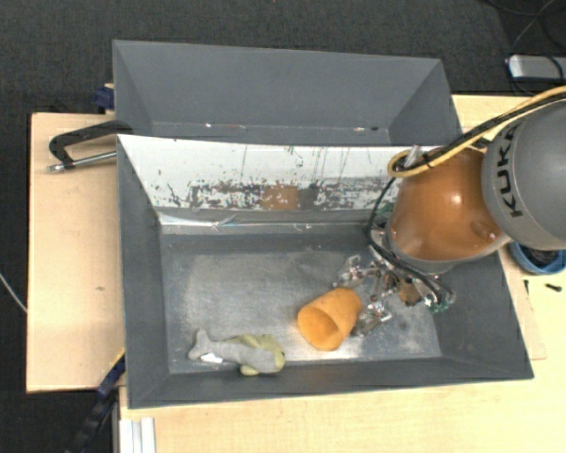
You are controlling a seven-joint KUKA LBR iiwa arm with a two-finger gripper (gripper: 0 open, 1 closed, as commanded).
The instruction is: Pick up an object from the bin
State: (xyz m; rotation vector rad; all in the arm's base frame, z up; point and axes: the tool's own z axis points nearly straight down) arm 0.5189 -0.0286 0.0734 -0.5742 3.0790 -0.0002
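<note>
Grey metal bin (141, 253), contents: orange cup (328, 321), lying on its side (floor, right of centre); grey-and-yellow soft toy (238, 352), front left; gripper (371, 304) just beside the cup's right.

Scuffed metal bin (140, 272), matt orange cup (328, 321)

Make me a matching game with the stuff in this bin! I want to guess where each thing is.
Things:
1. orange cup
2. grey toy animal
3. hand

Places:
A. by the near wall of the bin, toward the view's left
B. lying on its side, mid floor
C. toward the view's right, close beside the cup

Pairs: 1-B, 2-A, 3-C
</note>
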